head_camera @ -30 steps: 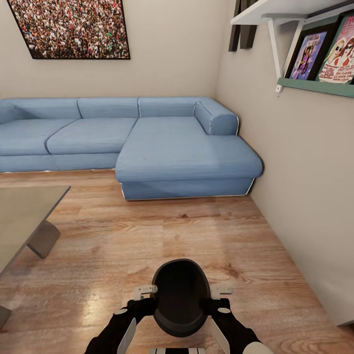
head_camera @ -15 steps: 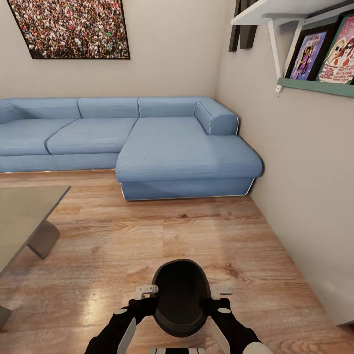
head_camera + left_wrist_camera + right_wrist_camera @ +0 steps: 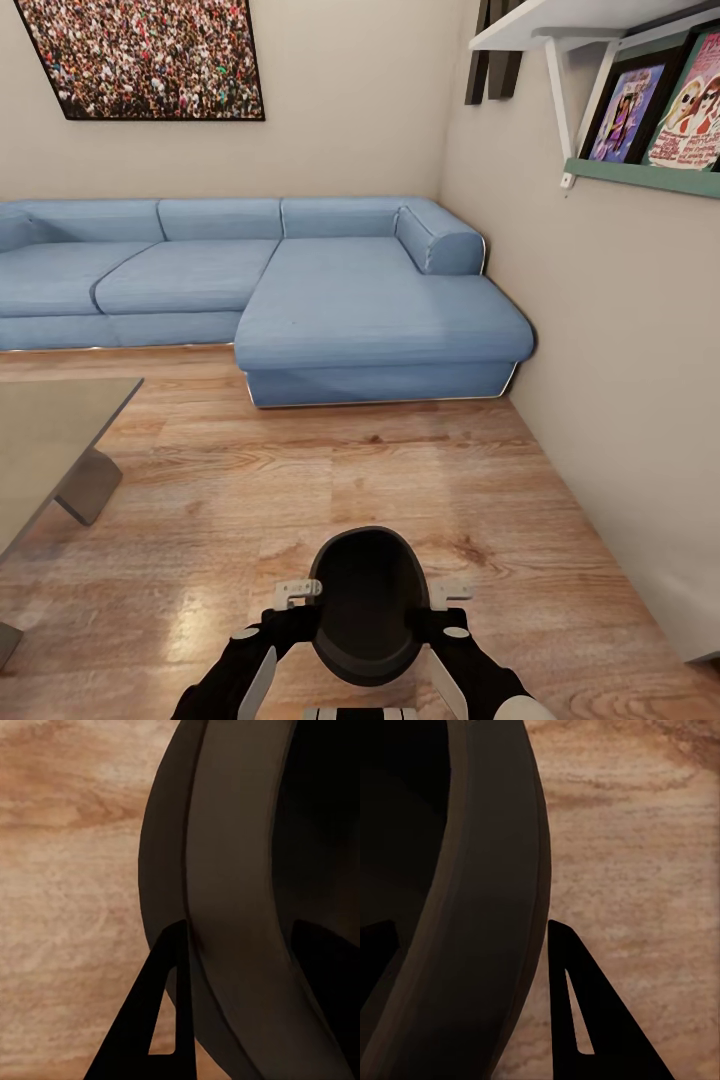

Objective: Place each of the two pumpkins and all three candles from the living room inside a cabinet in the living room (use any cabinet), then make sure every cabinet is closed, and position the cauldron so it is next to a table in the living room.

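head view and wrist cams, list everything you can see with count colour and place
cauldron: 1, black, held between both grippers above the floor
table: 1, glossy grey, at left edge
sofa: 1, blue, L-shaped, against far wall
floor: light wood planks
crowd picture: 1, on far wall
shelves: white over green, right wall, framed prints
left gripper: 1, on cauldron's left rim
right gripper: 1, on cauldron's right rim

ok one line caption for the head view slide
Both grippers clamp the black cauldron by its rim above the wood floor.
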Available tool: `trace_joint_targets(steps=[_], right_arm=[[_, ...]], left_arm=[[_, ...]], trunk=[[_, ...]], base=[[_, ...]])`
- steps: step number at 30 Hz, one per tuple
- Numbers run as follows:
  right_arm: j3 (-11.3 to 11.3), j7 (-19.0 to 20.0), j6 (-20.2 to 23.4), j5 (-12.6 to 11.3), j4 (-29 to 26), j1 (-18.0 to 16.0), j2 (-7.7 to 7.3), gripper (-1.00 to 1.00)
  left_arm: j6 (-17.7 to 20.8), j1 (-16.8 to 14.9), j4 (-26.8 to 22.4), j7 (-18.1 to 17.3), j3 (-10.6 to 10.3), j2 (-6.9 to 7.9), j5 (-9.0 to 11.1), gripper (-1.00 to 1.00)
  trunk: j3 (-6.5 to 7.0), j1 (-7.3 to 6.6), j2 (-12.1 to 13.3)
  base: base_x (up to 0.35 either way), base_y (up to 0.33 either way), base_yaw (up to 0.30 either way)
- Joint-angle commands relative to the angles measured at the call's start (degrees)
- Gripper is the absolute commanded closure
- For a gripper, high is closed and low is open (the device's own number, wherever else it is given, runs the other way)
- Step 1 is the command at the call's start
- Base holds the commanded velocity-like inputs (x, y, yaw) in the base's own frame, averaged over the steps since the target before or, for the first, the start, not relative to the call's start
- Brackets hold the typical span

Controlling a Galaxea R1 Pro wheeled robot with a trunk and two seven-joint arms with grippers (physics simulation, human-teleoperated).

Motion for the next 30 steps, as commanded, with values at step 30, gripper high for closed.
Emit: trace_joint_targets(steps=[30], right_arm=[[0.9,2.7,0.3,-1.2,0.3,0.1,0.00,1.00]], left_arm=[[0.4,0.0,-0.1,-0.6,0.2,-0.12,0.4,1.00]], trunk=[[-0.06,0.00,0.0]], base=[[0.000,0.000,0.000]])
